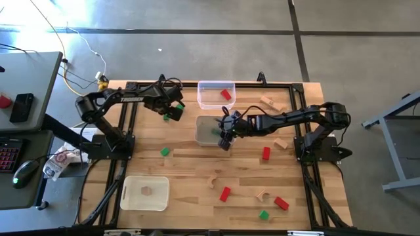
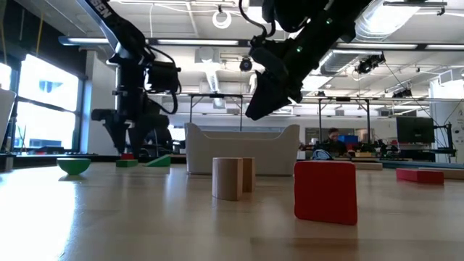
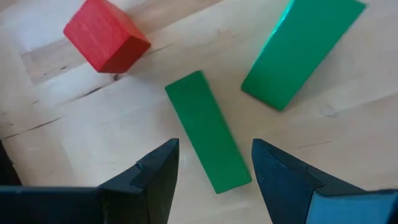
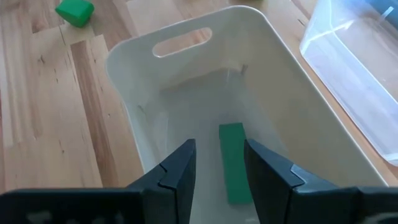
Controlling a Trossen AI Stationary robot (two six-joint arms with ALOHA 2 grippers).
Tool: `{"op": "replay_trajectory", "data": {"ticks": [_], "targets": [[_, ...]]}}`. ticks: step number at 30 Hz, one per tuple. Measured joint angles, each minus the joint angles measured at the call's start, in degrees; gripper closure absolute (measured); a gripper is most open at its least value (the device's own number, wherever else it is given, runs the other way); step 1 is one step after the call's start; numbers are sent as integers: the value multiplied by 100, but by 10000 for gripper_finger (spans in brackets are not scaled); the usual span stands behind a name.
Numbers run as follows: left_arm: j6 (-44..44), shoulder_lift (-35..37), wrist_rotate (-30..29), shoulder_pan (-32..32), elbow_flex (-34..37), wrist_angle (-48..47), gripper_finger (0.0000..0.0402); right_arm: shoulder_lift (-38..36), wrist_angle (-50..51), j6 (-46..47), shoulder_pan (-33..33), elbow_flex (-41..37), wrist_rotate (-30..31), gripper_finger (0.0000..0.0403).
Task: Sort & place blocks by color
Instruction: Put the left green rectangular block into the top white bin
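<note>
Fingers of the left gripper (image 3: pixel 214 165) were spread over a flat green bar (image 3: pixel 208 130) near the table's far left corner, the bar's long axis running forward between them so they straddled its narrow width; a descent and squeeze looked the likely next move. A green wedge (image 3: pixel 300 50) and a red cube (image 3: pixel 106 34) lay just beside the bar, apart from it.

The right gripper (image 4: pixel 217 165) hung empty, fingers parted, above the white tray (image 4: pixel 130 56) at the table's middle, where one green bar (image 4: pixel 235 163) lay on the floor; the left arm was the nearer to the loose green pieces at the far left.

The clear tray (image 1: pixel 214 95) at the far edge held a red block (image 1: pixel 226 94). A second white tray (image 1: pixel 146 193) near the front left corner held a plain wooden block (image 1: pixel 146 191). Other red, green and wooden blocks lay scattered across the table (image 1: pixel 190 164), mostly toward the front right
</note>
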State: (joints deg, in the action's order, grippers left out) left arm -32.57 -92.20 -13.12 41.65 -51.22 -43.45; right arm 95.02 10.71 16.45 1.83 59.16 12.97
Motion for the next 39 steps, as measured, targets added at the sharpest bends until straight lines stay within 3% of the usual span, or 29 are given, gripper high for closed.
{"op": "replay_trajectory", "data": {"ticks": [16,27,32,39], "targets": [[323,-616,77,-2,-21,80,218,0,23,0,0,0,-21,281],[1508,-426,4,-111,7,148,335,-2,69,168,0,0,-583,281],[1673,-173,-145,-260,13,146,335,-30,76,298,-59,0,-1018,281],[1675,405,65,-596,13,138,325,-331,139,450,-359,0,-896,281]]}}
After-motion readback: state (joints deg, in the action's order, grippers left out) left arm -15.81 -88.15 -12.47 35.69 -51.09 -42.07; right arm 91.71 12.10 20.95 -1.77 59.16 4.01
